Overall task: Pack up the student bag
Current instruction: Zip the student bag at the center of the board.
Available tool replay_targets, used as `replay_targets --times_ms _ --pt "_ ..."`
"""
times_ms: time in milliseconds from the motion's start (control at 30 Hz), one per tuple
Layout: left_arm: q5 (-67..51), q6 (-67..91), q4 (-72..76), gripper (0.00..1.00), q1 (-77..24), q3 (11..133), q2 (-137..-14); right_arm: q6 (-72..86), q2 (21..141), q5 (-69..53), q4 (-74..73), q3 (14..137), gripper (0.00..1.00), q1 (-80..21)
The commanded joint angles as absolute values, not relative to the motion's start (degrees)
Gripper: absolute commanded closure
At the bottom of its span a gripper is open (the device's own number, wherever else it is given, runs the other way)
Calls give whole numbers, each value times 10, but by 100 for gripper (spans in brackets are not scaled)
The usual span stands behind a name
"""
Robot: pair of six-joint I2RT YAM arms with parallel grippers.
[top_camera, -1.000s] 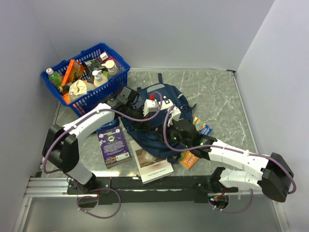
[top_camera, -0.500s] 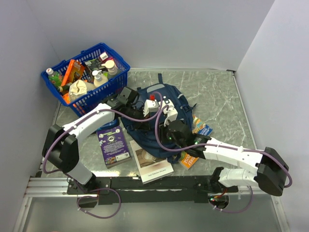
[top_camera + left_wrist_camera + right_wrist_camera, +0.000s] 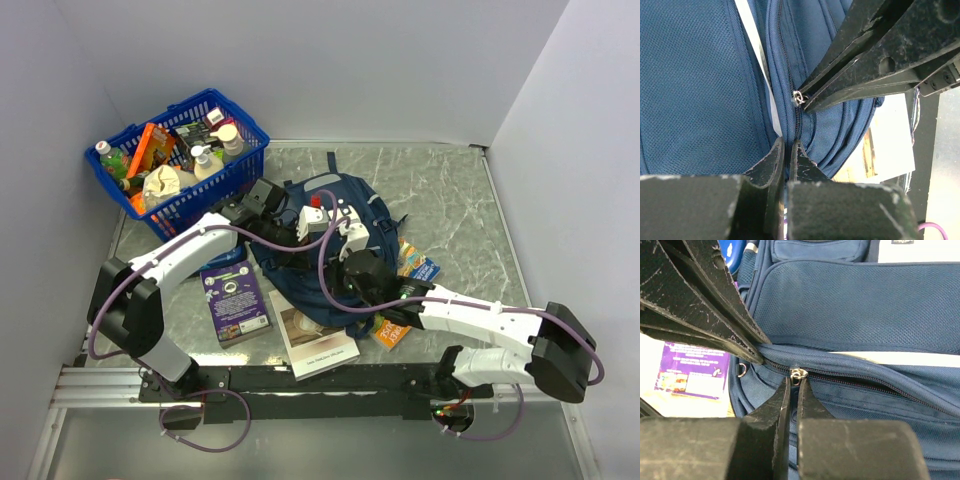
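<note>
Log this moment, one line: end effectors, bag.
phase: zip grasp | left end effector: shut on student bag fabric by zip | right end effector: shut on zip pull

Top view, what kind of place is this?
Probably a robot lab test cell, not a classroom: blank walls box in a marbled table, two arms bolted to a rail at its edge, with a bag and stocked basket staged.

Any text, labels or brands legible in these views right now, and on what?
Nothing can be read.
Purple book: white print, too small.
White book: dark caption line, blurred.
Orange booklet: too small.
Packets in the blue basket: labels too small.
Bag: no lettering shows.
</note>
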State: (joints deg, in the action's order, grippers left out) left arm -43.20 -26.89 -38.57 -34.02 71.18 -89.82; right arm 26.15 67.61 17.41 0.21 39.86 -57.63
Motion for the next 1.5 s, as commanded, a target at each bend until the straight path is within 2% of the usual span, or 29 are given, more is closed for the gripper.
replay_targets --times_ms 0,300,533,900,1233,1367,1400,1433,1467 --pt "-483 -273 -381 99 -347 751 -867 269 658 197 -28 403 100 -580" --pt "-464 -301 -407 99 -333 738 -854 283 587 194 -55 360 100 -544" --pt "-441 -344 -455 99 -323 734 -842 302 552 189 -102 335 100 -473" --pt "-408 -384 -485 99 -315 715 -824 358 613 239 -225 379 100 -405" --pt "-392 -430 -503 99 -298 700 -814 366 610 265 -233 380 100 -386" --pt "-380 -428 -496 91 -297 695 -812 370 590 245 -204 359 100 -384" --pt "-375 -426 -496 86 -297 696 -813 359 572 232 -187 339 100 -385" --pt "-375 -417 -495 69 -296 699 -814 352 563 214 -166 329 100 -386" --pt "-381 -411 -500 62 -297 708 -815 349 558 170 -128 319 100 -385"
